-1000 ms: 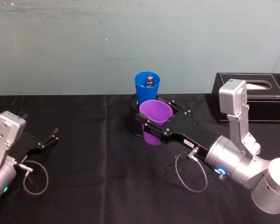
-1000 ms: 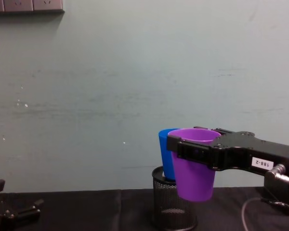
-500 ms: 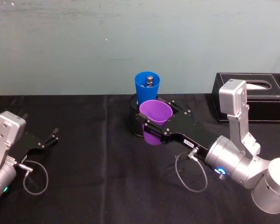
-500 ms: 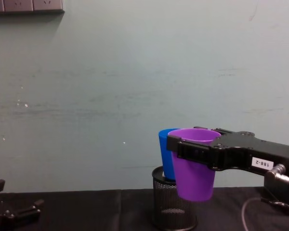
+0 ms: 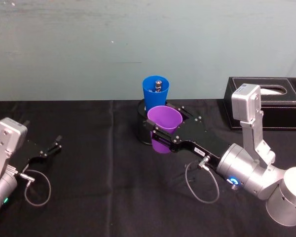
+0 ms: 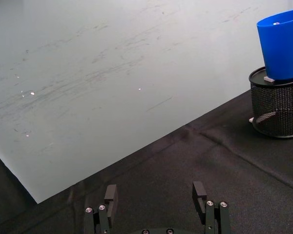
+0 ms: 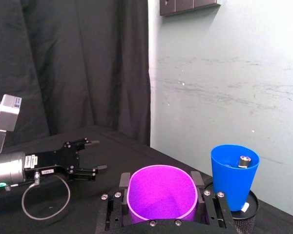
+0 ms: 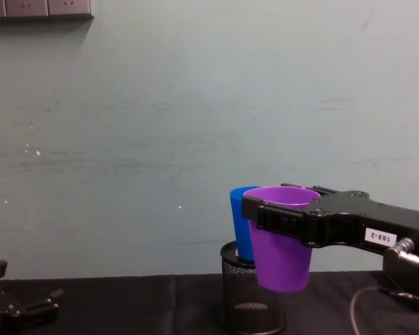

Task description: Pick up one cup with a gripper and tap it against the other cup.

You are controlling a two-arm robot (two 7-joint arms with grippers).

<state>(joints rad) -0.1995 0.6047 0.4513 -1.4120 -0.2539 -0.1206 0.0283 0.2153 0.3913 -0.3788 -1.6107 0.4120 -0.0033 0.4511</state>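
Observation:
My right gripper [image 5: 161, 130] is shut on the purple cup [image 5: 164, 118], its flat fingers clamped on the cup's two sides just under the rim. It holds the cup upright above the table. The blue cup [image 5: 155, 93] stands on an upturned black mesh pen holder [image 5: 140, 129] just behind the purple cup and has a small dark cylinder inside. In the chest view the purple cup [image 8: 283, 258] overlaps the blue cup [image 8: 238, 223]. In the right wrist view a narrow gap shows between the purple cup [image 7: 161, 192] and the blue cup [image 7: 233, 178]. Whether the walls touch I cannot tell.
My left gripper [image 5: 55, 146] is held open above the black cloth at the far left, well away from the cups. A black tissue box [image 5: 274, 101] stands at the back right. A pale wall runs along the table's far edge.

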